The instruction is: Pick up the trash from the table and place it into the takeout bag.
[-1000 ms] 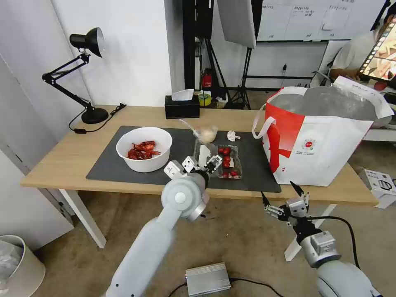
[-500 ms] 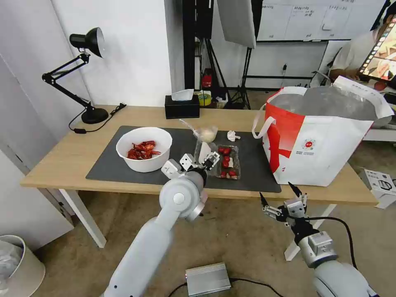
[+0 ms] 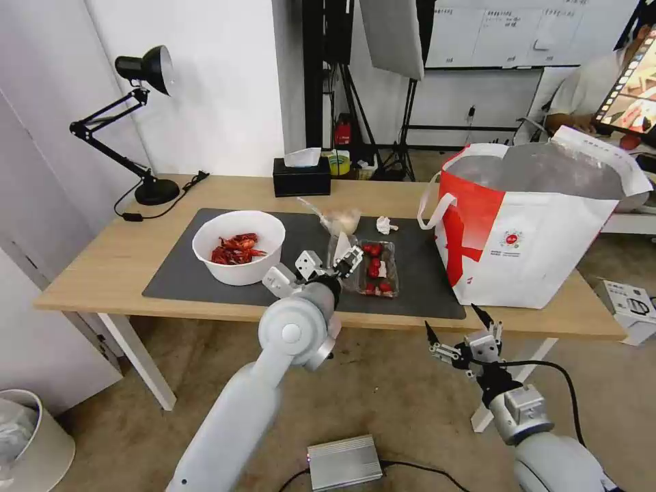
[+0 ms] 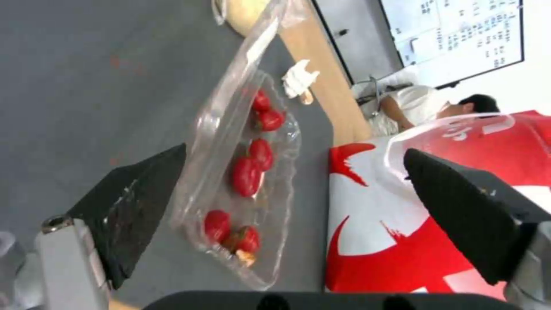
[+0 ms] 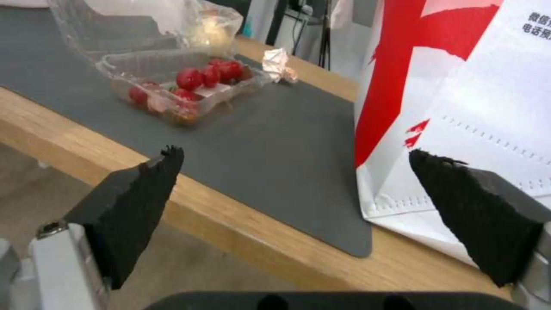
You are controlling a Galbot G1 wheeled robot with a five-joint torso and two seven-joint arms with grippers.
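Step in hand: first pick. Left gripper [image 3: 342,263] spread wide at the near left edge of the clear tray [image 3: 374,268], mid-worktop [image 3: 102,260], nothing held. Right gripper [image 3: 461,335] open, idle below the near edge. Takeout bag [image 3: 526,232] far right. Next: straddle the tray wall, close

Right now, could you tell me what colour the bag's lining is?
Silver foil; the bag shows it best in the head view.

pale grey rounded arms, black-padded gripper fingers [image 5: 137,206], perhaps a black cable
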